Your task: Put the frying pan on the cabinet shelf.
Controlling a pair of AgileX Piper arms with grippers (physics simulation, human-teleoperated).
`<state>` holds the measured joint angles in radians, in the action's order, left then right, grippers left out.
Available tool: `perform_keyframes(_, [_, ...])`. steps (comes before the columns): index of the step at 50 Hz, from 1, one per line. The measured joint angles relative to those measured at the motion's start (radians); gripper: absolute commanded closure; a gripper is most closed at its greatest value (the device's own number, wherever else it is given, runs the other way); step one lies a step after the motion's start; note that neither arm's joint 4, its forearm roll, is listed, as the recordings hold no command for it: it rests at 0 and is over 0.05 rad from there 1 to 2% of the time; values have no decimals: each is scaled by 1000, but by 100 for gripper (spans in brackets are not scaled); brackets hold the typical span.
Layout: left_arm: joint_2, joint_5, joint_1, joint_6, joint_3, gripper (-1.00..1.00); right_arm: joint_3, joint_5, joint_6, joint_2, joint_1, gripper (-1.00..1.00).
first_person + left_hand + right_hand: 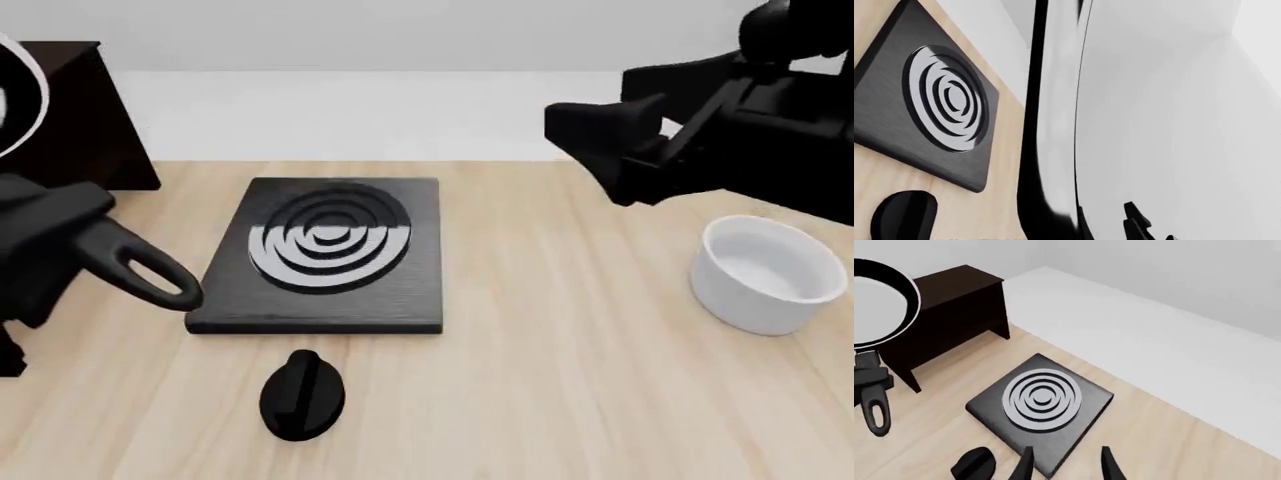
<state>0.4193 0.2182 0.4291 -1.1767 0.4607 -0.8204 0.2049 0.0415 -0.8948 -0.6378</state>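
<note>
The frying pan (16,100) is in the air at the far left, tilted up on edge, its glossy inside reflecting white. Its long handle (140,270) with a loop end points down toward the table. My left gripper (47,245) is shut on the handle close to the pan bowl. The pan (877,305) hangs right beside the dark brown cabinet (954,310), about level with its top board; no inner shelf shows. The pan rim (1054,125) runs down the middle of the left wrist view. My right gripper (1066,467) is open and empty, high above the table's right side.
A flat black stove plate (327,255) with a ring pattern lies mid-table. A small black knob (303,395) lies in front of it. A white bowl (767,275) stands at the right. The cabinet (74,110) stands at the back left corner.
</note>
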Motion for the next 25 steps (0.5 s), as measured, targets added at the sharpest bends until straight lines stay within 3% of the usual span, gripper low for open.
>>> perform_keyframes(17, [6, -10, 7, 2, -12, 100, 267, 43, -23, 342, 243, -100])
perform_keyframes(25, [26, -23, -2, 6, -1, 100, 349, 58, -29, 443, 307, -100])
